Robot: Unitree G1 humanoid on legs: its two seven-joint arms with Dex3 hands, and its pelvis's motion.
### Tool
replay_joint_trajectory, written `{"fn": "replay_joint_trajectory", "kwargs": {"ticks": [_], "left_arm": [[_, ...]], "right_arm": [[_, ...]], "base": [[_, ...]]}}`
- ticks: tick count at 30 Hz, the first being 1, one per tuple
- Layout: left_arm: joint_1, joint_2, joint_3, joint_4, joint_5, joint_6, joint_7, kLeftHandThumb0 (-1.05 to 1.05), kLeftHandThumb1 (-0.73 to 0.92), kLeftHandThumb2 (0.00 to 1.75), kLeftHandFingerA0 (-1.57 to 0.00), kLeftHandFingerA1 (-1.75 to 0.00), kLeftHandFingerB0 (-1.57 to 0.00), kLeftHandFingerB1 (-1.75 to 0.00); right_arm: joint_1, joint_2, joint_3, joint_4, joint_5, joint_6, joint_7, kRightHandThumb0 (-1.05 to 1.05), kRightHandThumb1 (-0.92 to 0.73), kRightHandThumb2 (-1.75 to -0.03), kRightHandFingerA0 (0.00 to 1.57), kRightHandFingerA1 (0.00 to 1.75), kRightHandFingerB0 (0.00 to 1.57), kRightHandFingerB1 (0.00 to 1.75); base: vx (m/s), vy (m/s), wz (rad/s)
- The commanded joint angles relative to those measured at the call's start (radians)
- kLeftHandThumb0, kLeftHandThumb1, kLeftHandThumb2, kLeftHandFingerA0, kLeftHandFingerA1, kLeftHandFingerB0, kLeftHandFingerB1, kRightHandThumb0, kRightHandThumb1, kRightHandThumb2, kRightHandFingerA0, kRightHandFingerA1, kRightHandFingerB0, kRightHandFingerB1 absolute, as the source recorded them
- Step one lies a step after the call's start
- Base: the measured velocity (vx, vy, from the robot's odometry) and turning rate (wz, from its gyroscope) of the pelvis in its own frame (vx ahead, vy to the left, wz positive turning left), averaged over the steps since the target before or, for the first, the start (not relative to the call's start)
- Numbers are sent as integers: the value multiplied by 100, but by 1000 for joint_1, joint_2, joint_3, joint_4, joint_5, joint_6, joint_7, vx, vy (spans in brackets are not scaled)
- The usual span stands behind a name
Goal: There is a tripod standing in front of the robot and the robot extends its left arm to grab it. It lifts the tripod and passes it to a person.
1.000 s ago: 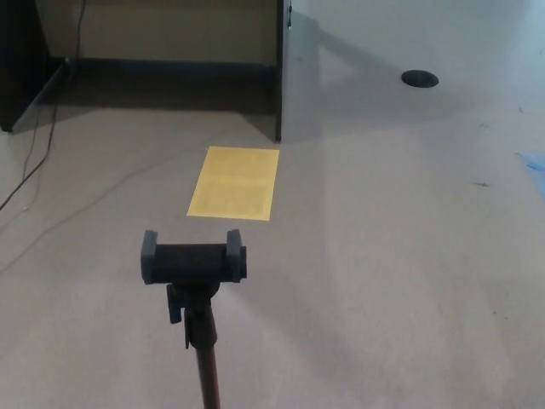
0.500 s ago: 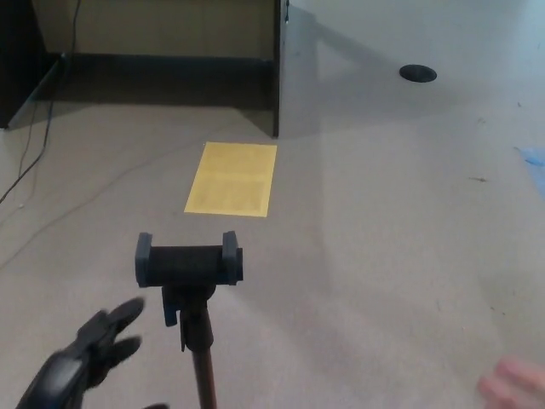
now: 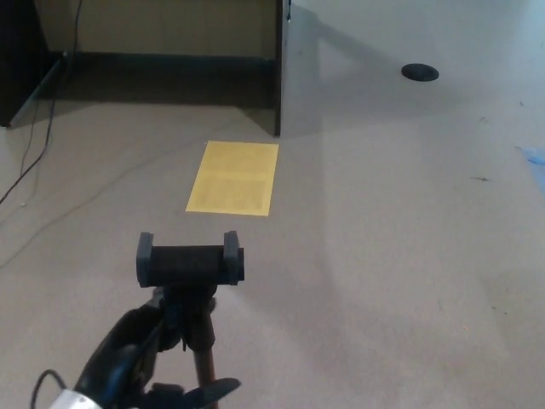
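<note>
The tripod [image 3: 203, 358] stands upright on the floor in the head view, its thin pole running down out of the picture's lower edge. On top sits a black phone clamp [image 3: 190, 263], lying crosswise. My left hand [image 3: 140, 354] comes in from the lower left and reaches the pole just under the clamp. Its fingers [image 3: 143, 328] lie at the pole's left side and its thumb [image 3: 207, 393] sticks out to the right lower down, still spread apart. The right hand does not show.
A yellow sheet [image 3: 232, 177] lies on the beige floor beyond the tripod. A dark partition edge [image 3: 278, 77] stands behind it. Cables [image 3: 34, 162] run along the left. A black round floor plate [image 3: 420, 72] sits far right, a blue mark [image 3: 532, 156] at the right edge.
My left hand has come in from the lower left up to the pole under the clamp. A person's hand seen low on the right half a second ago has left the picture. The tripod stands unmoved.
</note>
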Motion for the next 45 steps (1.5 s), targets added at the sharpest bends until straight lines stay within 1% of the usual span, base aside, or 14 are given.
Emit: {"fn": "replay_joint_trajectory", "kwargs": {"ticks": [1,3,4,7,9,10,13,14,21,27,31,32,40,45], "left_arm": [[-13,-16,-17,-8,-14,45,-15,-52,35,76,0,-41,-5,-16],[-14,-16,-23,-14,-6,58,-11,-54,36,77,0,-41,-6,-16],[-20,-21,-27,-10,-3,59,-8,-59,40,53,-9,-34,0,-24],[-39,-34,-25,24,-11,74,-6,-56,37,76,-1,-39,-7,-16],[-58,-43,-16,57,-18,92,-3,-63,37,59,-9,-36,-5,-18],[-70,-46,-12,79,-14,91,2,-54,34,76,-3,-44,-2,-21],[-100,-41,-7,142,13,80,21,-64,36,66,-10,-41,-5,-16],[-120,-36,-1,194,22,65,28,-55,35,78,-9,-47,0,-23],[-227,-14,36,451,40,11,56,-60,39,72,-7,-43,-9,-10],[-307,1,55,632,63,-32,84,-52,43,53,-18,-36,-1,-22],[-347,-10,70,720,56,-65,90,-50,39,54,-18,-38,-4,-18],[-357,-14,73,740,56,-77,93,-53,36,67,-16,-44,-4,-18],[-394,-70,56,726,61,-80,100,-45,40,53,-15,-37,-6,-22],[-388,-101,13,661,96,-66,114,-56,36,67,-14,-42,-5,-22]], "right_arm": [[0,-18,-2,-1,-3,7,3,-40,-68,-61,67,41,53,37],[1,-17,-2,0,-2,1,2,-40,-68,-61,68,42,53,37],[3,-18,-4,-2,0,-1,-1,-40,-67,-61,71,42,53,38],[0,-16,-7,-7,1,6,-3,-40,-67,-61,70,42,53,37],[-4,-16,-3,-8,-5,7,-6,-39,-67,-61,71,43,53,37],[-8,-16,-2,-4,-4,6,-5,-39,-67,-61,71,43,53,37],[-12,-15,-1,1,-6,-7,-7,-40,-67,-60,68,42,53,37],[-10,-12,-3,0,-3,-10,-6,-40,-67,-61,70,43,53,37],[-5,-11,-5,-19,0,-18,-7,-39,-67,-61,71,43,54,38],[-4,-8,-4,-34,-1,-9,-5,-40,-67,-61,70,43,54,38],[-11,-10,-2,-31,-4,0,-3,-40,-67,-61,70,43,54,38],[-15,-8,-3,-33,-4,4,-5,-41,-67,-61,71,43,54,38],[-32,-7,-6,-19,2,-10,0,-39,-67,-60,67,42,54,38],[-34,-11,-7,-20,3,-12,4,-40,-67,-60,67,42,54,37]], "base": [[0,0,0],[0,0,0],[0,0,0],[0,0,0],[0,0,0],[0,0,0],[0,0,0],[0,0,0],[0,0,0],[0,0,0],[0,0,0],[0,0,0],[0,0,0],[0,0,0]]}}
